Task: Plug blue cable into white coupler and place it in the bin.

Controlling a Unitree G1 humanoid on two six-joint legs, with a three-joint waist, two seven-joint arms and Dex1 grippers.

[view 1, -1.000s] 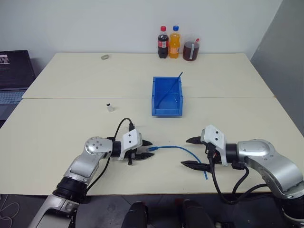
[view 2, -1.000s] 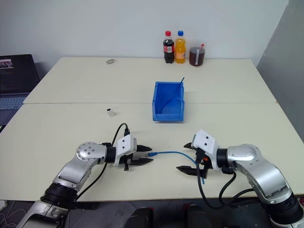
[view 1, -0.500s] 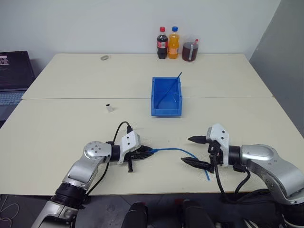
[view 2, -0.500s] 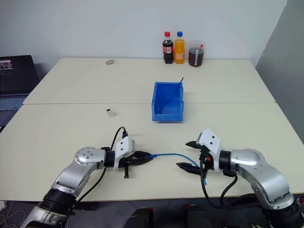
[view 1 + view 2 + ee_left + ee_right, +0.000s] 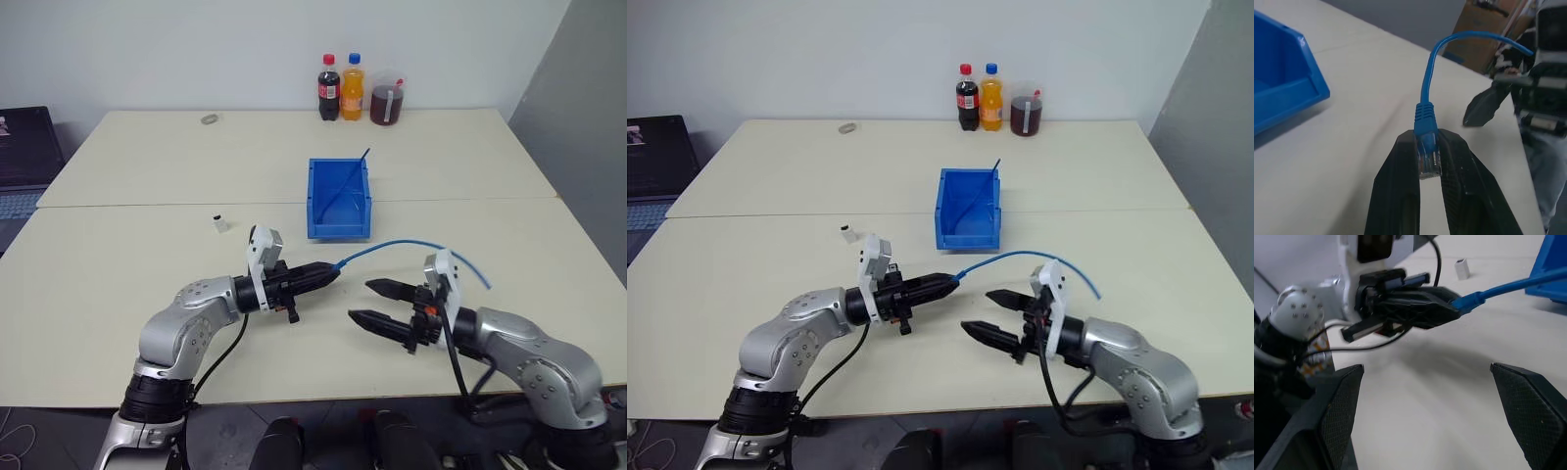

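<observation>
Bin [image 5: 338, 201] mid-desk [image 5: 118, 284], w/ thin dark strand leaning inside. 2 soda bottles [image 5: 339, 87] + jug [image 5: 386, 101] at back; labels unreadable. Left gripper [image 5: 328, 275] clamped on blue cable [image 5: 411, 245] plug, lifted; right gripper [image 5: 370, 303] apart. White coupler [image 5: 220, 223] left of bin.

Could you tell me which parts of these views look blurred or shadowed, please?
Left wrist view: the blue cable plug between the left gripper fingers is sharp, the background soft. Right wrist view: the right gripper fingers loom dark but fairly sharp. Left eye view: even light, soft shadows on the table.
</observation>
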